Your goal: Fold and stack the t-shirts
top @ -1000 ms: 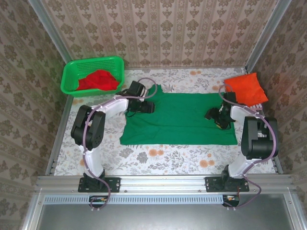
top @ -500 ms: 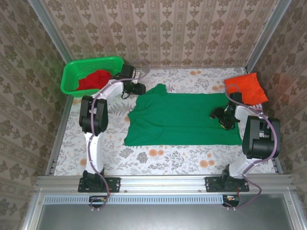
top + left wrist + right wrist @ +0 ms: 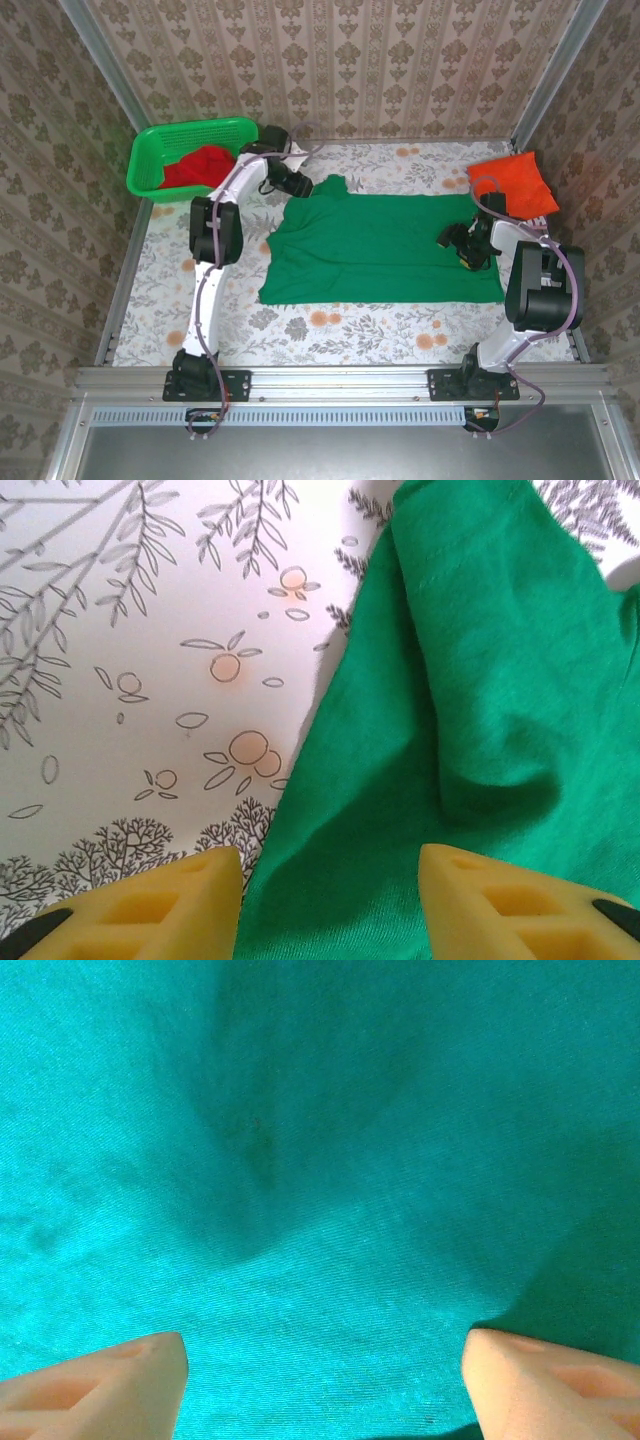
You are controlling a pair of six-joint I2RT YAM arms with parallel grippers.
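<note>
Green shirt (image 3: pixel 385 250) cloth lies under both claws: left gripper (image 3: pixel 330 858) jaws part-open over its far-left edge, right gripper (image 3: pixel 325 1345) jaws wide apart over its right end. It lies flat on the table (image 3: pixel 330 325). Likely light and limp; pinch corners or hems.

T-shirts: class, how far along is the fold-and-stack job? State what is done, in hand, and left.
Done: the orange-red t-shirt lies folded in the far right corner. In hand: the dark green t-shirt lies flat, folded lengthwise; the left gripper is open over its edge, the right gripper open over its cloth. Left: the red t-shirt sits crumpled in the green basket; nothing is stacked.
</note>
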